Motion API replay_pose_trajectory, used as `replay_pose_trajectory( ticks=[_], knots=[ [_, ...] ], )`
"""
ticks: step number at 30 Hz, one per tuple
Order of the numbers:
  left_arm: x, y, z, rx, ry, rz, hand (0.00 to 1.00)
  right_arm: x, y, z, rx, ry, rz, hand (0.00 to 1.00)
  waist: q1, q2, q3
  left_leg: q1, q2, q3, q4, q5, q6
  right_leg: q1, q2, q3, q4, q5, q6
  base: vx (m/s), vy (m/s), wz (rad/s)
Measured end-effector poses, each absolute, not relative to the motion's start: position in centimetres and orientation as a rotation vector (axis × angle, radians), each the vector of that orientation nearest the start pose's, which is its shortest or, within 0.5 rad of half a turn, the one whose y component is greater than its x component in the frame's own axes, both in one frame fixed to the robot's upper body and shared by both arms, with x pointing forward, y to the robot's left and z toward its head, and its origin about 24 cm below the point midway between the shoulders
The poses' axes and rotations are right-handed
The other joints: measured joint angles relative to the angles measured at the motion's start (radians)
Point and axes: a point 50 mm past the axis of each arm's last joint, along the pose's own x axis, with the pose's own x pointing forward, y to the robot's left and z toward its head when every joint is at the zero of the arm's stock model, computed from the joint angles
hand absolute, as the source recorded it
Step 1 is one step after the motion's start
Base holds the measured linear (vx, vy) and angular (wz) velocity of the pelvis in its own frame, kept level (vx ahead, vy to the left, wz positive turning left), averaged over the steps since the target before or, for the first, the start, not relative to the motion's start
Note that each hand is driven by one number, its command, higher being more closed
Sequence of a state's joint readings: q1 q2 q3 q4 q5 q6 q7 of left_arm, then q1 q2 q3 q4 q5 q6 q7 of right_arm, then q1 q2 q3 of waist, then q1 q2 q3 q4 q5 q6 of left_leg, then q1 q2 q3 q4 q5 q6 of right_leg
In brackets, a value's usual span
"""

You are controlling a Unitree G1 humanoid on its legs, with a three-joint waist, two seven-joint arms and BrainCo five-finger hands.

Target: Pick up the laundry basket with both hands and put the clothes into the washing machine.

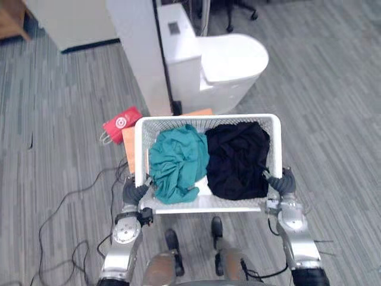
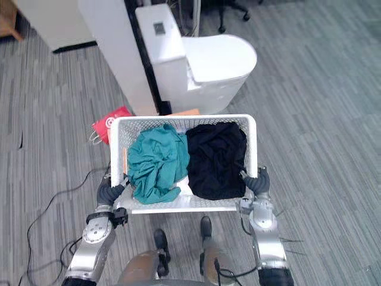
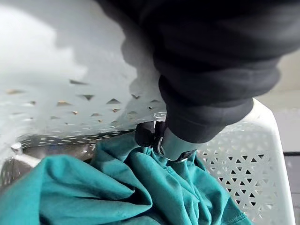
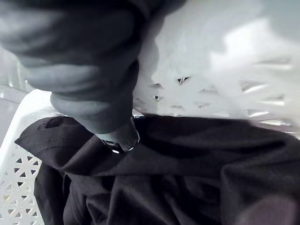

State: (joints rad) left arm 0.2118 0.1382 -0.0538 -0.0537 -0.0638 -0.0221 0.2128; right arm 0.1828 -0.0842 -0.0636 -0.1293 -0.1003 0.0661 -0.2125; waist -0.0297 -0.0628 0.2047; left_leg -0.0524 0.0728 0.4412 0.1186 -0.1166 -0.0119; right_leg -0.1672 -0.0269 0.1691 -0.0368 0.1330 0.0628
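- Laundry basket (image 1: pixel 202 204): white, carried level in front of the robot, so the load stays inside.
- Left hand (image 1: pixel 132 192): fingers hooked over the left rim, gripping it.
- Teal garment (image 1: pixel 177 161) and black garment (image 1: pixel 238 158): side by side in the basket.
- Right hand (image 1: pixel 282 182): hooked over the right rim, balancing the hold.

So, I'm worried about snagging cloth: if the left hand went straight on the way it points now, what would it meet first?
Most likely the teal garment: the left hand hooks over the rim of the laundry basket, and its fingers point into that cloth.
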Motion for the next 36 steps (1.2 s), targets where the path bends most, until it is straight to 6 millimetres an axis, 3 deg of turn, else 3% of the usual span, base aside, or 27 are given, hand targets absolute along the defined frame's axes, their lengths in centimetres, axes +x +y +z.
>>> replay_pose_trajectory(
  ticks=[2,3,4,5,7,8,9,10,11,12,13,14,15,16,18,20,21,23,25,27,28,29,30,31,33,34,36],
  knots=[
    [20.5,18.6,1.3,0.123,0.119,0.207,1.0,21.1,-20.0,3.0,-0.212,0.094,-0.315,1.0,-0.007,-0.007,-0.012,0.012,0.021,0.091,0.047,-0.036,0.004,-0.017,0.009,0.016,-0.015,0.021,0.006,-0.07,0.035,-1.28],
    [20.5,18.7,1.4,0.134,0.116,0.212,1.0,21.1,-19.9,3.0,-0.209,0.094,-0.312,1.0,-0.01,-0.009,-0.02,0.026,0.04,0.158,0.058,-0.05,0.008,-0.013,-0.006,-0.078,-0.032,-0.012,-0.033,-0.07,0.01,-1.62],
    [20.5,18.8,1.5,0.142,0.113,0.217,1.0,21.2,-19.8,2.9,-0.206,0.096,-0.311,1.0,-0.01,0.002,-0.026,0.034,0.063,0.204,0.064,-0.056,0.009,-0.028,-0.027,-0.233,-0.014,-0.055,-0.081,-0.05,0.005,-2.06],
    [20.5,19.3,1.6,0.155,0.11,0.233,1.0,21.7,-19.5,2.5,-0.199,0.106,-0.301,1.0,-0.009,0.002,-0.034,0.059,0.107,0.308,0.082,-0.066,0.0,-0.057,-0.077,-0.566,0.074,-0.094,-0.131,-0.03,0.012,-1.89],
    [20.4,19.7,1.5,0.165,0.115,0.251,1.0,22.2,-19.1,1.9,-0.186,0.127,-0.289,1.0,-0.001,-0.003,-0.039,0.099,0.144,0.405,0.11,-0.086,-0.02,-0.044,-0.12,-0.814,0.175,-0.142,-0.187,0.01,-0.052,-1.89],
    [20.1,19.8,1.3,0.165,0.125,0.259,1.0,22.3,-18.9,1.4,-0.178,0.145,-0.285,1.0,0.0,-0.012,-0.047,0.126,0.181,0.475,0.178,-0.125,-0.043,-0.02,-0.131,-0.906,0.234,-0.173,-0.184,0.08,-0.179,-2.19],
    [20.0,19.8,1.0,0.154,0.138,0.269,1.0,22.5,-18.7,1.5,-0.186,0.142,-0.262,1.0,0.005,0.0,-0.049,0.139,0.243,0.52,0.293,-0.185,-0.068,-0.017,-0.104,-0.867,0.254,-0.156,-0.145,0.11,-0.188,-2.18],
    [19.8,19.8,0.8,0.146,0.152,0.278,1.0,22.6,-18.7,1.4,-0.188,0.144,-0.256,1.0,0.01,0.008,-0.052,0.14,0.302,0.528,0.391,-0.201,-0.054,-0.034,-0.068,-0.803,0.263,-0.166,-0.157,0.12,-0.17,-1.9],
    [19.7,19.7,0.6,0.142,0.162,0.28,1.0,22.6,-18.7,1.3,-0.194,0.148,-0.252,1.0,0.019,0.012,-0.053,0.137,0.343,0.515,0.47,-0.204,-0.038,-0.041,-0.044,-0.763,0.269,-0.171,-0.164,0.13,-0.152,-1.99],
    [19.5,19.5,0.0,0.132,0.189,0.281,1.0,22.6,-18.9,1.2,-0.214,0.156,-0.24,1.0,0.032,0.031,-0.052,0.104,0.424,0.45,0.639,-0.202,0.102,-0.038,0.013,-0.691,0.271,-0.191,-0.18,0.12,-0.178,-2.15],
    [19.3,19.3,-0.6,0.124,0.214,0.277,1.0,22.6,-19.3,1.1,-0.234,0.16,-0.235,1.0,0.04,0.055,-0.054,0.022,0.46,0.272,0.794,-0.198,0.212,-0.029,0.07,-0.628,0.266,-0.201,-0.189,0.09,-0.118,-2.07],
    [19.2,19.0,-0.9,0.113,0.226,0.277,1.0,22.6,-19.6,1.2,-0.249,0.16,-0.235,1.0,0.045,0.067,-0.054,-0.022,0.437,0.161,0.827,-0.206,0.187,-0.022,0.093,-0.599,0.259,-0.203,-0.192,0.1,-0.025,-1.89],
    [19.2,18.6,-1.2,0.091,0.241,0.281,1.0,22.7,-20.0,1.3,-0.273,0.158,-0.234,1.0,0.047,0.074,-0.051,-0.101,0.341,-0.024,0.829,-0.236,0.12,-0.001,0.116,-0.55,0.232,-0.203,-0.192,0.15,0.046,-1.72],
    [19.1,18.3,-1.4,0.076,0.247,0.282,1.0,22.7,-20.3,1.4,-0.288,0.159,-0.234,1.0,0.049,0.069,-0.049,-0.162,0.236,-0.147,0.776,-0.255,0.086,0.025,0.119,-0.519,0.193,-0.201,-0.195,0.18,0.06,-1.63],
    [19.1,18.0,-1.5,0.071,0.251,0.273,1.0,22.7,-20.7,1.5,-0.308,0.157,-0.232,1.0,0.067,0.068,-0.05,-0.224,0.131,-0.228,0.623,-0.242,0.058,0.07,0.121,-0.462,0.114,-0.17,-0.189,0.19,0.082,-1.54],
    [19.1,17.9,-1.5,0.061,0.25,0.276,1.0,22.7,-20.9,1.6,-0.328,0.155,-0.225,1.0,0.078,0.081,-0.049,-0.277,0.079,-0.266,0.431,-0.195,-0.018,0.125,0.136,-0.393,0.017,-0.142,-0.158,0.21,0.134,-1.39],
    [18.9,17.9,-1.6,0.053,0.257,0.286,1.0,22.7,-20.7,1.5,-0.328,0.158,-0.218,1.0,0.092,0.087,-0.048,-0.291,0.061,-0.274,0.331,-0.113,-0.054,0.159,0.142,-0.343,-0.037,-0.128,-0.137,0.25,0.142,-1.08],
    [18.6,18.0,-1.7,0.039,0.265,0.305,1.0,22.8,-20.4,1.6,-0.329,0.153,-0.208,1.0,0.118,0.099,-0.054,-0.282,0.055,-0.277,0.312,-0.045,-0.046,0.163,0.155,-0.252,-0.038,-0.134,-0.108,0.29,0.152,-1.09],
    [19.0,18.0,-1.5,0.034,0.256,0.304,1.0,22.7,-20.9,1.4,-0.345,0.172,-0.23,1.0,0.118,0.107,-0.054,-0.322,0.066,-0.277,0.391,-0.067,-0.015,0.168,0.151,-0.254,-0.036,-0.124,-0.105,0.27,0.203,-0.24],
    [18.6,18.1,-1.9,0.026,0.278,0.311,1.0,22.7,-20.6,1.2,-0.339,0.177,-0.236,1.0,0.126,0.092,-0.057,-0.296,0.054,-0.24,0.382,-0.106,0.072,0.125,0.124,-0.251,0.101,-0.221,-0.065,0.34,0.199,0.01],
    [18.3,18.2,-2.1,0.031,0.29,0.314,1.0,22.5,-20.2,0.9,-0.319,0.187,-0.237,1.0,0.124,0.071,-0.056,-0.257,0.028,-0.227,0.371,-0.12,0.102,0.073,0.088,-0.25,0.274,-0.316,0.006,0.38,0.166,0.05],
    [18.1,18.3,-2.2,0.035,0.298,0.313,1.0,22.3,-20.2,0.7,-0.317,0.196,-0.242,1.0,0.121,0.065,-0.054,-0.237,0.016,-0.223,0.371,-0.129,0.115,0.038,0.07,-0.245,0.389,-0.358,0.063,0.43,0.18,0.33],
    [17.9,18.6,-2.4,0.053,0.318,0.312,1.0,21.9,-19.9,0.2,-0.307,0.221,-0.238,1.0,0.112,0.053,-0.052,-0.196,-0.017,-0.23,0.367,-0.145,0.123,-0.029,0.022,-0.244,0.623,-0.389,0.193,0.47,0.172,0.63],
    [17.6,18.9,-2.6,0.081,0.333,0.306,1.0,21.4,-19.7,-0.5,-0.301,0.248,-0.235,1.0,0.094,0.05,-0.051,-0.131,-0.049,-0.256,0.336,-0.169,0.137,-0.082,-0.021,-0.252,0.833,-0.376,0.2,0.48,0.158,0.67],
    [17.4,19.1,-2.7,0.11,0.343,0.3,1.0,21.2,-19.5,-1.2,-0.293,0.278,-0.235,1.0,0.094,0.049,-0.049,-0.049,-0.07,-0.267,0.296,-0.181,0.146,-0.122,-0.06,-0.27,0.96,-0.394,0.136,0.49,0.077,0.45],
    [17.4,19.1,-2.7,0.121,0.342,0.296,1.0,21.1,-19.4,-1.3,-0.29,0.281,-0.236,1.0,0.087,0.054,-0.047,-0.001,-0.075,-0.289,0.257,-0.189,0.151,-0.153,-0.081,-0.304,0.96,-0.408,0.071,0.47,0.033,0.39],
    [17.5,19.2,-2.5,0.135,0.334,0.287,1.0,21.1,-19.3,-1.2,-0.276,0.277,-0.247,1.0,0.066,0.056,-0.046,0.053,-0.068,-0.333,0.211,-0.207,0.148,-0.211,-0.079,-0.334,0.868,-0.433,0.016,0.45,-0.032,0.53]
  ],
)
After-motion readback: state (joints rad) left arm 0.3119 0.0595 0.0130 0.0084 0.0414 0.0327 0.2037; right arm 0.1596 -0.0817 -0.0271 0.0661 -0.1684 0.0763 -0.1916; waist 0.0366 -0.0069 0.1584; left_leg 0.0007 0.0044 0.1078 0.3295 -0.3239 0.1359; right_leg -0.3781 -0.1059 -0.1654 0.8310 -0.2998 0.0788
